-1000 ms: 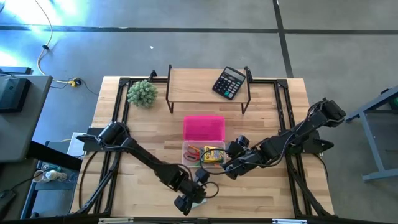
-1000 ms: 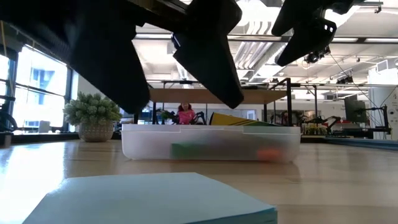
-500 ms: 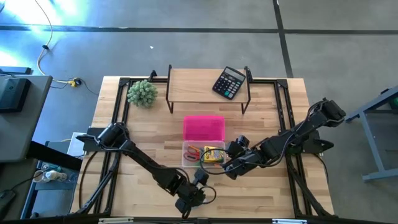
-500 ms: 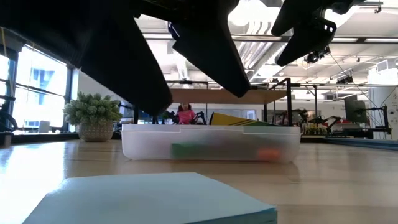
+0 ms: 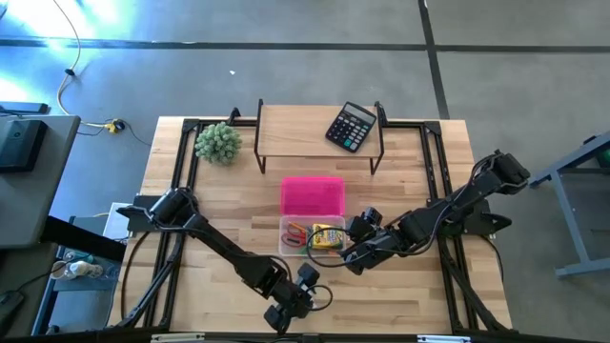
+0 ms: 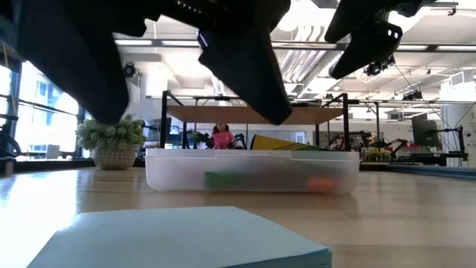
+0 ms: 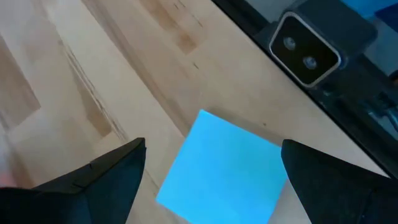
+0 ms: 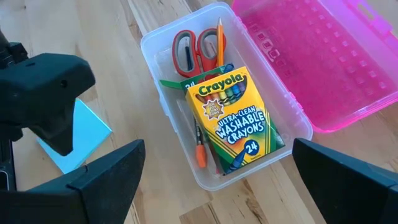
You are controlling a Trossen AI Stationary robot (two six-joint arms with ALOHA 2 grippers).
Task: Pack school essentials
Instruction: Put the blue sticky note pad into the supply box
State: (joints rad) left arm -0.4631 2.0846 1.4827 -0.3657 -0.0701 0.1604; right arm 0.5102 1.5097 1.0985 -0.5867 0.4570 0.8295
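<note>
A light-blue note pad point(image 7: 224, 171) lies flat on the wood close to the table's near edge, also in the low view's foreground point(image 6: 186, 237). My left gripper point(image 7: 212, 146) hovers open just above it, one finger on either side, touching nothing point(image 5: 289, 311). A clear box point(image 8: 155, 43) with its pink lid point(image 8: 317, 62) swung open holds the yellow-green crayon box point(image 8: 233, 118), red-handled scissors point(image 8: 193, 50) and pencils point(image 8: 219, 40). My right gripper point(image 8: 217, 146) waits open above the box's right side point(image 5: 351, 250).
A black calculator point(image 5: 351, 126) lies on the wooden shelf riser point(image 5: 295, 129) at the far side, with a green ball plant point(image 5: 218, 142) to its left. The low camera's housing point(image 7: 305, 50) sits at the near edge beside the pad. Bare wood lies left of the box.
My left gripper has shifted a little toward the near edge over the note pad, and the gap between its fingers has widened in the low view. The pad, the box and my right arm have kept still.
</note>
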